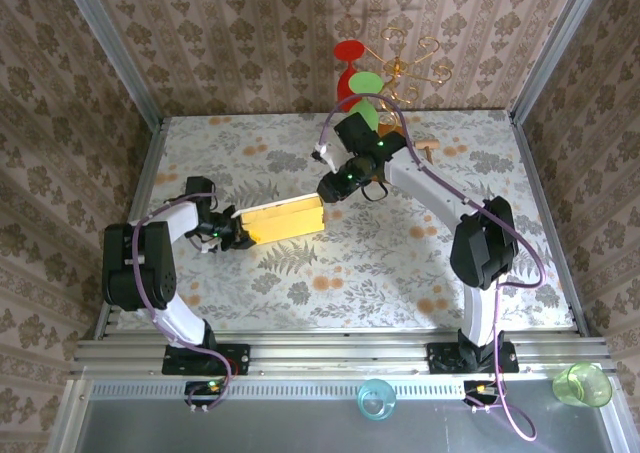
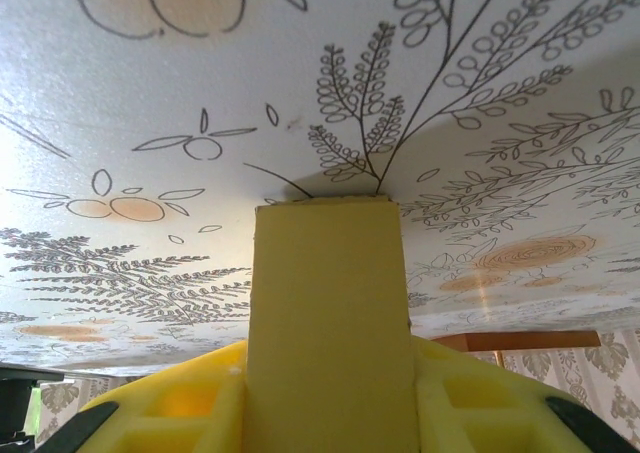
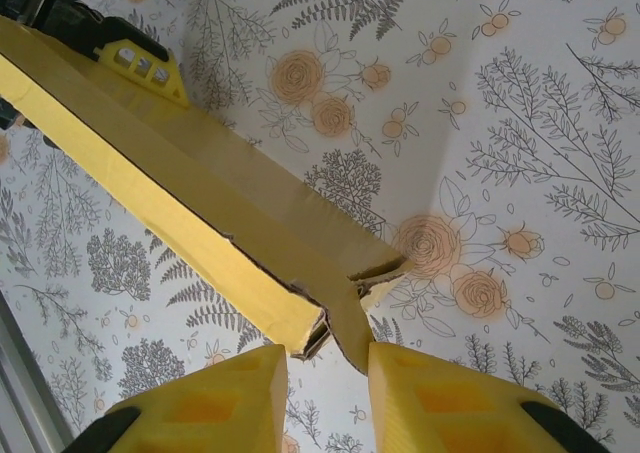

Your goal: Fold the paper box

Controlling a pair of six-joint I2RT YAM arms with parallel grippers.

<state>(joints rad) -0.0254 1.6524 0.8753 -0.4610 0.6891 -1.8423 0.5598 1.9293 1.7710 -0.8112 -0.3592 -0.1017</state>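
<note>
Paper box (image 1: 285,218) is held above the floral desk (image 1: 400,263), between both claws; left claw (image 1: 241,231) is clamped on one end, right claw (image 1: 326,191) is open just off the opposite end.

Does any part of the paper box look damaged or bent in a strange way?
Yes. The end of the box near the right gripper's fingers looks ragged: its edge is jagged and a small flap curls outward. The rest looks straight.
</note>
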